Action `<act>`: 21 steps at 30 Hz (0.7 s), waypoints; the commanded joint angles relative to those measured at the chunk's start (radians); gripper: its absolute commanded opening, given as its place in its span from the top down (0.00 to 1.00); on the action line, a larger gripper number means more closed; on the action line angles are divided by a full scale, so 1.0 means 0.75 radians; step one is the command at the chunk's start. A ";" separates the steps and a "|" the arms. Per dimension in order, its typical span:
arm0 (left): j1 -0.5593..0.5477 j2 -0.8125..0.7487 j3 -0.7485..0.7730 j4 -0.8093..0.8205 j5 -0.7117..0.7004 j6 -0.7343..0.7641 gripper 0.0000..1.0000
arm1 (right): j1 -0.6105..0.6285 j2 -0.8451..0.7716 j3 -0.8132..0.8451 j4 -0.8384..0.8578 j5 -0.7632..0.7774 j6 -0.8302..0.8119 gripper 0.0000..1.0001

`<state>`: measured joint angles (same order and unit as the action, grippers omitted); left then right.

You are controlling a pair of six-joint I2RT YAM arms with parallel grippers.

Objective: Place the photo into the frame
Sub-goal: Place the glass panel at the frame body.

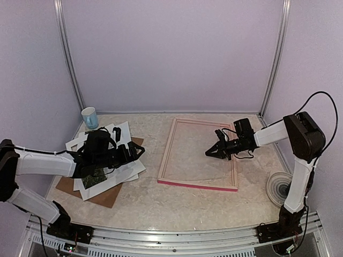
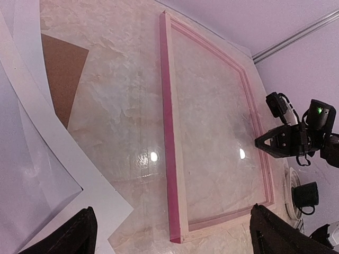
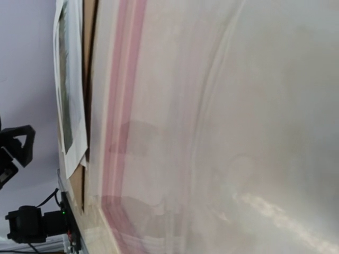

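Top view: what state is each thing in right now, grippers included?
Frame: flat on the table, no photo in it.
Photo: face up in the left pile, partly under the arm.
Board: flat, at the bottom of the pile.
Cup: upright.
Left gripper: open, empty, over the pile.
Right gripper: shut, empty, over the frame.

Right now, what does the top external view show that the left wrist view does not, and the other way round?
Only the top view: the blue cup, the photo in the paper pile, and the open left end effector seen whole. Only the left wrist view: two bright glare spots on the glossy surface. Both: the pink frame, the brown board, and the shut right end effector within the frame's outline.
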<state>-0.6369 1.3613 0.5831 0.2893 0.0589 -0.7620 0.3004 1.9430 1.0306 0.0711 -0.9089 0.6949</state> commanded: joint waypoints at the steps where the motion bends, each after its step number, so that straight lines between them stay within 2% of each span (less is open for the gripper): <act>1: -0.014 -0.032 -0.021 0.021 -0.019 -0.010 0.01 | -0.020 -0.060 -0.026 -0.006 0.031 -0.030 1.00; 21: -0.033 -0.046 -0.037 0.015 -0.036 -0.024 0.01 | -0.047 -0.097 -0.099 -0.038 0.088 -0.071 1.00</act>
<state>-0.6525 1.3479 0.5701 0.2897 0.0441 -0.7780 0.2783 1.9087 0.9688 0.0570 -0.8566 0.6662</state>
